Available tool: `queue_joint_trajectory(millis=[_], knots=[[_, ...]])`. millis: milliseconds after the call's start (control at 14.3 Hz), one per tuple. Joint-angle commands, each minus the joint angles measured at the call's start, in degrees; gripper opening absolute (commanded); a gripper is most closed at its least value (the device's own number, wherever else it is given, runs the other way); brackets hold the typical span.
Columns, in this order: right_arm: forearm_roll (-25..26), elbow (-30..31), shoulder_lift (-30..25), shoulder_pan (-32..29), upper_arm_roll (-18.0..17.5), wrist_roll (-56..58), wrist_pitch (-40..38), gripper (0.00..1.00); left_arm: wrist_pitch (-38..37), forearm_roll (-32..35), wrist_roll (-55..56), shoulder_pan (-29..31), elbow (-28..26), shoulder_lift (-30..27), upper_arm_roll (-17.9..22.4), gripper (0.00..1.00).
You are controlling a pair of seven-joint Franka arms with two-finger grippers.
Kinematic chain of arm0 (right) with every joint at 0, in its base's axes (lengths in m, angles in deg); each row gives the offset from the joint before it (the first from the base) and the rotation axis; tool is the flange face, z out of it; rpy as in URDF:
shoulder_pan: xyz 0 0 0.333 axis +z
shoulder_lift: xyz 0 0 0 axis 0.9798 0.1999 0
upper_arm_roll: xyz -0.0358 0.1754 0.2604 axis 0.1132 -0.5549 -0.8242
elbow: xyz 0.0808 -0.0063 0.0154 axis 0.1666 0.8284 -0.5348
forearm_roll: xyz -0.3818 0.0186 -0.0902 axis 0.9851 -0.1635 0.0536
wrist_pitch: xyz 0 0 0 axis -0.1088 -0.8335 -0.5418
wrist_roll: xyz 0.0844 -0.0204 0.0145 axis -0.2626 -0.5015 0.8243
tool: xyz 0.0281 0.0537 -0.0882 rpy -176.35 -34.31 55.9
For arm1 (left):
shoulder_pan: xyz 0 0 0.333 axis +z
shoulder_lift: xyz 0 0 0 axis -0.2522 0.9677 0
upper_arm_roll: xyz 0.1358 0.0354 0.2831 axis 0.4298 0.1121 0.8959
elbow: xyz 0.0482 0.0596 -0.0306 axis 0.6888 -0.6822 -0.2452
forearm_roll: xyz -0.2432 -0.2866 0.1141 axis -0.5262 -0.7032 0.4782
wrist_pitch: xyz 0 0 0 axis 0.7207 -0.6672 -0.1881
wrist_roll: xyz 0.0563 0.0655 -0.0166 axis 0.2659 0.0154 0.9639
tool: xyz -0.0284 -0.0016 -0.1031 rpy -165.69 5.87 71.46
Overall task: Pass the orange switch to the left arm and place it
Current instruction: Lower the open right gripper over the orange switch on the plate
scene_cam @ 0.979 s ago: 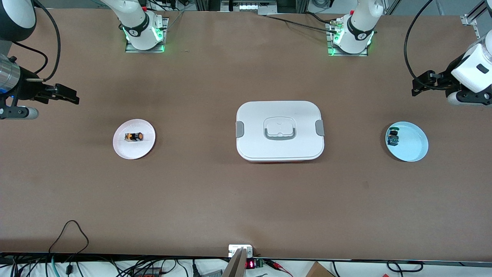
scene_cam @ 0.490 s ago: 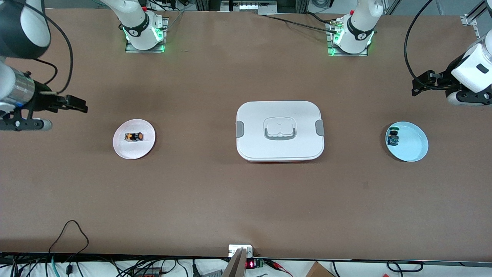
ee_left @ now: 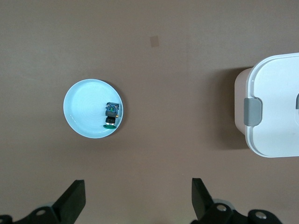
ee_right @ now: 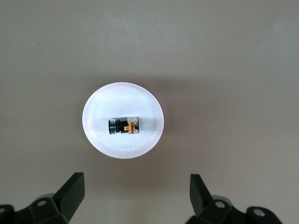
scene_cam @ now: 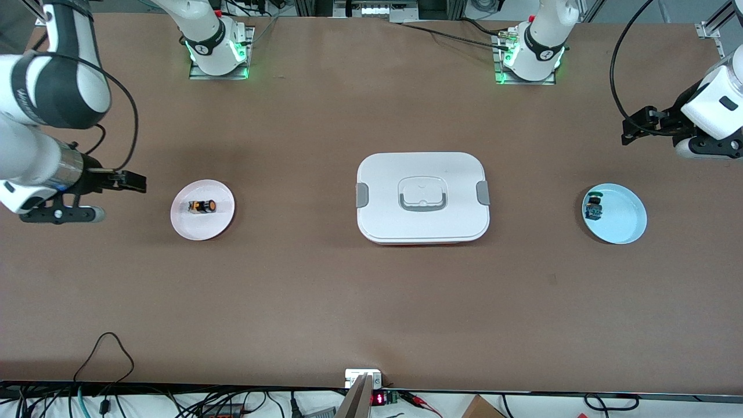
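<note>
Barely begun: tiny orange-capped push-button switch (scene_cam: 202, 206) untouched on pale pink round plate (scene_cam: 184, 227), frame's left; right gripper (scene_cam: 132, 182) alongside, left gripper (scene_cam: 634, 129) waiting upper right, both wide open, empty.

White jointed arms (scene_cam: 35, 93), black bands, black cables, green-lit bases (scene_cam: 217, 55)

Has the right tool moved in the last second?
Yes. The right tool has come lower in the front view and closer to the pink plate, now beside it toward the right arm's end of the table.
</note>
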Motion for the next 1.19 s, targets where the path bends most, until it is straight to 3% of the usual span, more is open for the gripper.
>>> queue_joint_trajectory(millis=[0,350,490,1119], knots=[[0.5,4.8,-0.9,0.5,0.0,-0.4,5.3,1.0,-1.4,-0.5,-0.6,-0.6,1.7,0.7,0.5,1.0],[0.1,13.0,-0.2,0.4,-0.1,-0.3,16.6,1.0,-1.4,-0.5,-0.6,-0.6,1.7,0.7,0.5,1.0],[-2.5,15.0,1.3,0.4,-0.1,0.3,20.6,1.0,-1.4,-0.5,-0.6,-0.6,1.7,0.7,0.5,1.0],[-6.5,16.0,9.1,0.2,-0.8,6.9,25.6,1.0,-1.4,-0.5,-0.6,-0.5,1.7,0.7,0.5,1.0]])
